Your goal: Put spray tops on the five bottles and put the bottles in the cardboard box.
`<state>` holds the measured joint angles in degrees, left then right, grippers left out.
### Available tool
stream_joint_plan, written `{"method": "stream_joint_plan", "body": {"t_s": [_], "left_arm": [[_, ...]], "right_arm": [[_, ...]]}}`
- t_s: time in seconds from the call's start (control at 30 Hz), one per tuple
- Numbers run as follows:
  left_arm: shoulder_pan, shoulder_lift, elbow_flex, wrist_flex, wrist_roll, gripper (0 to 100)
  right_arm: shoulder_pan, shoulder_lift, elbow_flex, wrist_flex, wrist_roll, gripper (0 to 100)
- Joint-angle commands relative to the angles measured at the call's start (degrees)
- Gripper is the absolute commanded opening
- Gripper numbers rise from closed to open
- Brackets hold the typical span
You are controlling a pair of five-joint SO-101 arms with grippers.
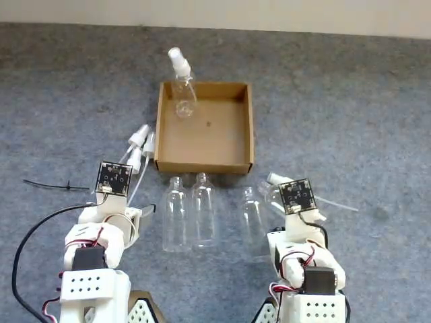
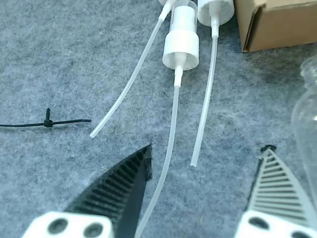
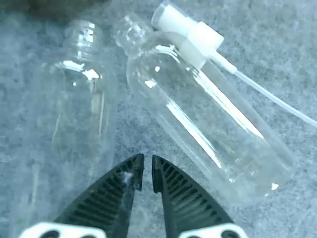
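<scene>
The left tool [image 2: 208, 147] gapes wide and empty, a spray top [image 2: 181, 44] lying just ahead, its tube running between the fingers. The right tool [image 3: 147, 157], almost closed and empty, hangs over the gap between two uncapped bottles [image 3: 198, 109] on the tabletop.

Probably lab: grey felt tabletop [image 1: 350, 87]

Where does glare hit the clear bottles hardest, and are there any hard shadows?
Right wrist view: bright streaks run along the tilted bottle, with smaller patches on the upright-lying bottle next to it. High view: the capless bottles show only faint highlights, and there are no hard shadows around the cardboard box. Left wrist view: the spray tops are matte with no glare; the tubes cast thin, soft shadows.
</scene>
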<state>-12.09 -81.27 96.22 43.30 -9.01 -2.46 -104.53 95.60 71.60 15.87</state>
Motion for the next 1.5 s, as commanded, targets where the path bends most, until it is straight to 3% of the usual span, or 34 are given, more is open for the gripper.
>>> {"method": "stream_joint_plan", "body": {"t_s": [0.0, 0.17, 0.4, 0.57, 0.83, 1.0, 1.2, 1.47], "left_arm": [[2.5, -0.7, 1.5, 0.4, 0.0, 31], [5.3, -0.7, 1.5, 0.4, -0.1, 31], [5.3, -0.7, 1.5, 0.4, -0.3, 31], [5.1, -0.7, 1.5, 0.4, -0.3, 31], [5.1, -0.7, 1.5, 0.4, -0.3, 31], [5.1, -0.7, 1.5, 0.4, -0.3, 31], [5.1, -0.7, 1.5, 0.4, -0.3, 31], [5.1, -0.7, 1.5, 0.4, -0.3, 31]], "right_arm": [[-0.5, -0.7, 7.0, -5.0, 1.1, 0.4], [-0.5, -0.7, 6.8, -9.9, 13.3, 0.4], [-0.4, -0.3, -2.9, -8.1, 13.9, 0.5], [-0.4, 1.7, -15.4, -5.3, 13.7, 8.0], [-0.3, 38.8, -41.0, -5.5, 14.4, 10.5], [-0.4, 67.3, -64.8, 1.7, 18.8, 10.7], [-0.4, 90.1, -87.2, 8.5, 24.6, 15.5], [-1.5, 106.8, -93.1, 9.4, 28.0, 21.2]]}}
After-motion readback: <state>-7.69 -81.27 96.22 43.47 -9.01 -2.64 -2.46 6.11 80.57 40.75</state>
